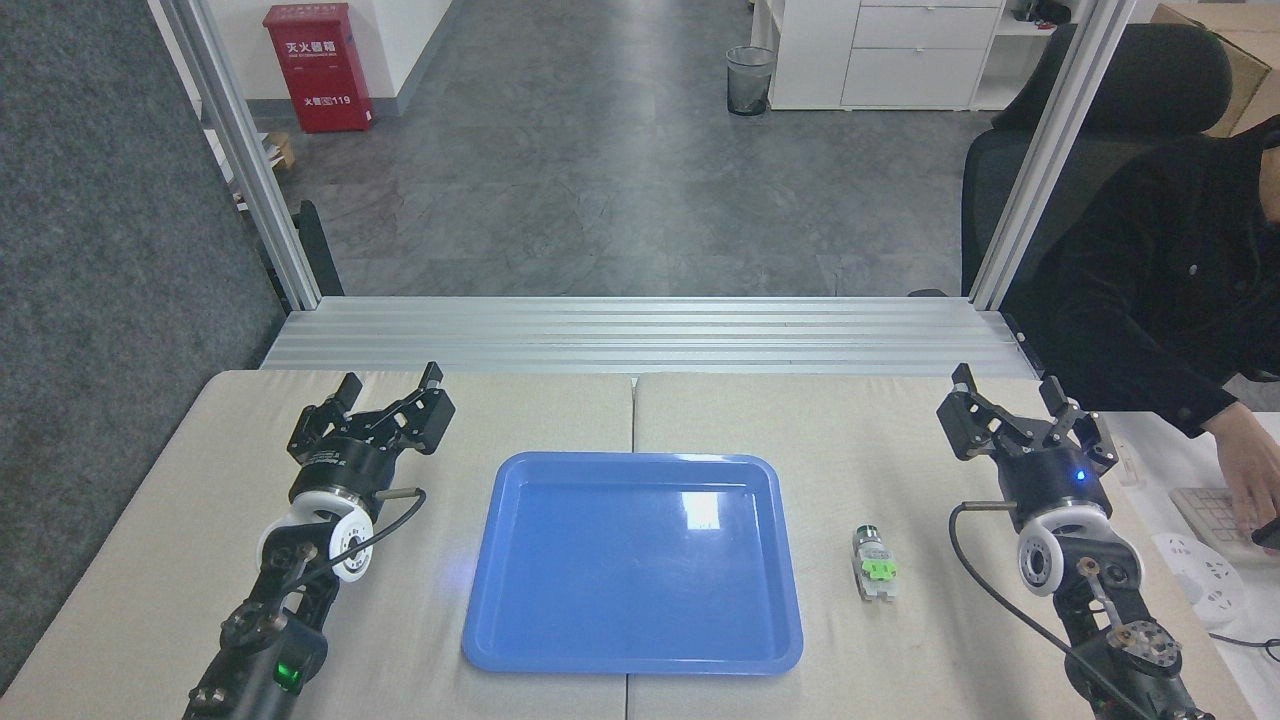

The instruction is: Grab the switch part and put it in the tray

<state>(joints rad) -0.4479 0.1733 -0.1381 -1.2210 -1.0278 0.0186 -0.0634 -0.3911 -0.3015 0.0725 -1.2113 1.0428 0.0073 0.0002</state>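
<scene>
Tray sits mid-table, across the seam between the two table halves. Switch part lies on the table just right of the tray, not touching, lengthwise front-to-back (cylindrical end away from robot). Left gripper left of tray; right gripper right of the part, behind it.

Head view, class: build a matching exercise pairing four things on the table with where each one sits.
Things:
1. tray
2. switch part
3. left claw
4. right claw

Places:
A. between the tray and the robot's right arm
B. over the table's far left, open
C. middle of the table, holding nothing
D. over the table's far right, open

Pairs: 1-C, 2-A, 3-B, 4-D
</scene>
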